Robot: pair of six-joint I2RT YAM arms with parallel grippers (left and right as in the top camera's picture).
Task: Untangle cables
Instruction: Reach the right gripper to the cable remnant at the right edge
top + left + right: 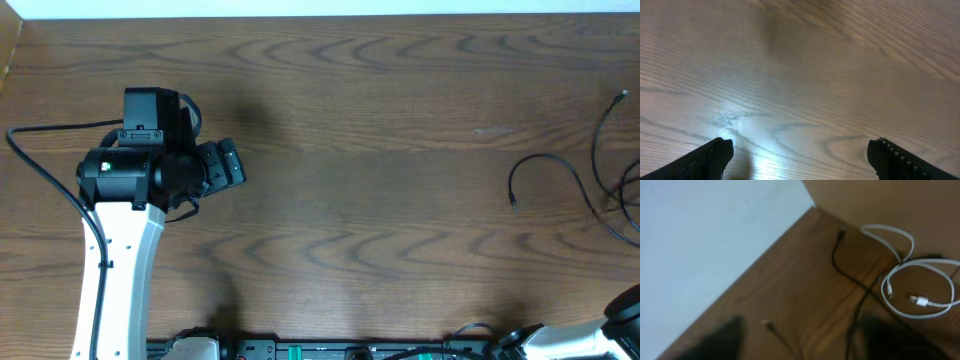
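Thin black cables (545, 162) lie in loose strands at the table's right edge, and one tiny plug end (622, 96) points toward the back. In the right wrist view a black cable (852, 280) runs down between my blurred fingers. A second thin strand with a pale plug tip (765, 323) lies there too. My right gripper (807, 342) is open above them and holds nothing. My left gripper (228, 165) is far off at the left. The left wrist view shows this gripper (800, 157) open over bare wood.
A white flat cable (910, 287) with a silver plug lies in loops beside the black strands, near a tan wall. The table's back edge meets a pale floor. Thick black cords run from the left arm (125, 175). The right arm (590, 335) sits at the bottom right corner.
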